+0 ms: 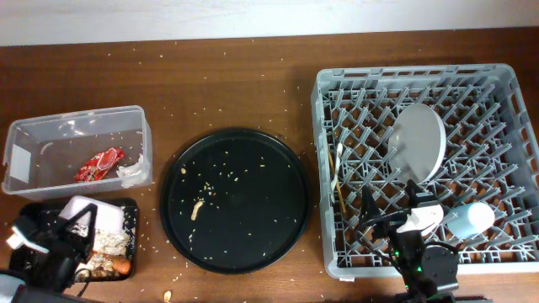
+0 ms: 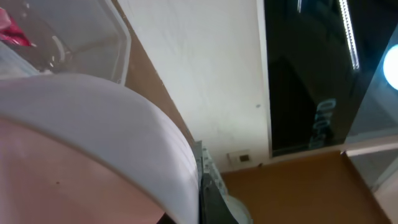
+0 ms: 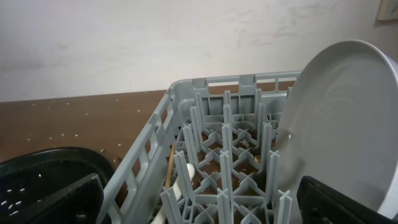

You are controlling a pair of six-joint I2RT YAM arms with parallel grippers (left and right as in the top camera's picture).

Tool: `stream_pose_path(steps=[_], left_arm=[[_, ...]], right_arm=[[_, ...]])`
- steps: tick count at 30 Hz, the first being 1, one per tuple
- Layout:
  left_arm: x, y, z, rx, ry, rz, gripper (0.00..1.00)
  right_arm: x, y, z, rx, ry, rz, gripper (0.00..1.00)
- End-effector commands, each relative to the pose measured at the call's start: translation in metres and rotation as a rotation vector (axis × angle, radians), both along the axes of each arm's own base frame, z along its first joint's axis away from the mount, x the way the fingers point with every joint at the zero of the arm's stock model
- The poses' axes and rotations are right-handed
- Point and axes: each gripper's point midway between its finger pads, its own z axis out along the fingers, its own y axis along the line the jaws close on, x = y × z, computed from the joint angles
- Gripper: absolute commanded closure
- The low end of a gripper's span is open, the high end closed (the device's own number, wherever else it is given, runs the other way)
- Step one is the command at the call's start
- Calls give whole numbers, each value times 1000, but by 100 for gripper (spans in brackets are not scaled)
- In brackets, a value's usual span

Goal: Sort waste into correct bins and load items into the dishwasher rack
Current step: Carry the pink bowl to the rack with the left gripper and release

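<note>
Overhead view, positions by clock face on the desk [image 1: 236, 84].

- Left pincer [image 1: 74, 225], at 8 o'clock, hangs over the shallow black tray [image 1: 132, 227]. Its fingers overlap the white bowl [image 1: 88, 210], which sits tilted above the tray. In the left wrist view the bowl's rim and wall fill the lower left, and the fingertips show at the bottom centre. Judged clamped on the bowl.
- The tray holds brown scraps with rice [image 1: 108, 242] and the carrot piece [image 1: 123, 265].
- Clear tub [image 1: 50, 135], at 9 o'clock, holds the red wrapper [image 1: 99, 164] and the tissue [image 1: 131, 173], which lie close together.
- Round black tray [image 1: 253, 160], at centre, is bare apart from scattered grains and a small food scrap.
- Dishwasher rack [image 1: 421, 74], at 3 o'clock, has the white plate [image 1: 418, 141] standing on edge between pegs. The fork [image 1: 339, 160] and chopsticks [image 1: 341, 198] lie along its 9 o'clock side, and a cup [image 1: 470, 219] lies on its side near 5 o'clock.
- Right pincer [image 3: 199, 183] has its jaws spread wide with nothing between them. It sits low at the rack's 6 o'clock edge, with the plate just to its right.

Handling notes on the bowl (judgement):
- It is rigid, smooth and probably slick, and any residue would make it slicker.
- It looks light enough for one arm, but it may chip if knocked on the pegs.
- Best hold is a pinch across the rim, one finger inside and one outside. The curved wall offers no purchase.
- A rim grip leaves it free to swing, so tilt it slowly.

Step in hand appears to be emptying the bowl into the tray. The bowl then belongs in the rack, set mouth-down or on edge between free pegs, clear of the plate.
</note>
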Motion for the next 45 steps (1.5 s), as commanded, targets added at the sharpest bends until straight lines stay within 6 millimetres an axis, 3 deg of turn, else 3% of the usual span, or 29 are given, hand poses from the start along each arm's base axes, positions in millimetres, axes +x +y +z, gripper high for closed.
stream_pose_path(steps=[1, 2, 4, 6, 8, 9, 11, 12, 13, 14, 16, 18, 21, 22, 30, 32, 45], left_arm=[[20, -22, 22, 145, -94, -139, 100], [33, -32, 38, 216, -133, -228, 100], [68, -98, 84, 336, -262, -555, 100], [89, -152, 93, 406, -278, -779, 100], [115, -207, 85, 478, -226, -907, 100], [142, -272, 98, 571, -282, -928, 100], [150, -352, 129, 547, -450, -943, 100], [150, -369, 134, 518, -486, -959, 100], [147, -397, 137, 477, -549, -993, 100], [148, -432, 126, 407, -575, -1037, 100], [165, -463, 88, 264, -512, -1066, 100], [168, -485, 68, 96, -456, -1091, 100], [166, -509, 20, 45, -346, -1113, 100], [165, -512, 14, 44, -332, -1118, 100], [151, -531, -3, 36, -304, -1152, 100], [148, -539, 8, 33, -338, -1167, 100], [144, -547, -4, 45, -324, -1187, 100]], right_arm=[[0, 0, -2, -6, 0, 0, 1], [0, 0, -2, -6, 0, 0, 1], [0, 0, -2, -6, 0, 0, 1], [0, 0, -2, -6, 0, 0, 1], [0, 0, -2, -6, 0, 0, 1], [0, 0, -2, -6, 0, 0, 1], [0, 0, -2, -5, 0, 0, 1], [0, 0, -2, -6, 0, 0, 1], [0, 0, -2, -6, 0, 0, 1], [0, 0, -2, -6, 0, 0, 1], [0, 0, -2, -6, 0, 0, 1], [0, 0, -2, -6, 0, 0, 1], [0, 0, -2, -6, 0, 0, 1], [0, 0, -2, -5, 0, 0, 1], [0, 0, -2, -6, 0, 0, 1], [0, 0, -2, -6, 0, 0, 1], [0, 0, -2, -6, 0, 0, 1]])
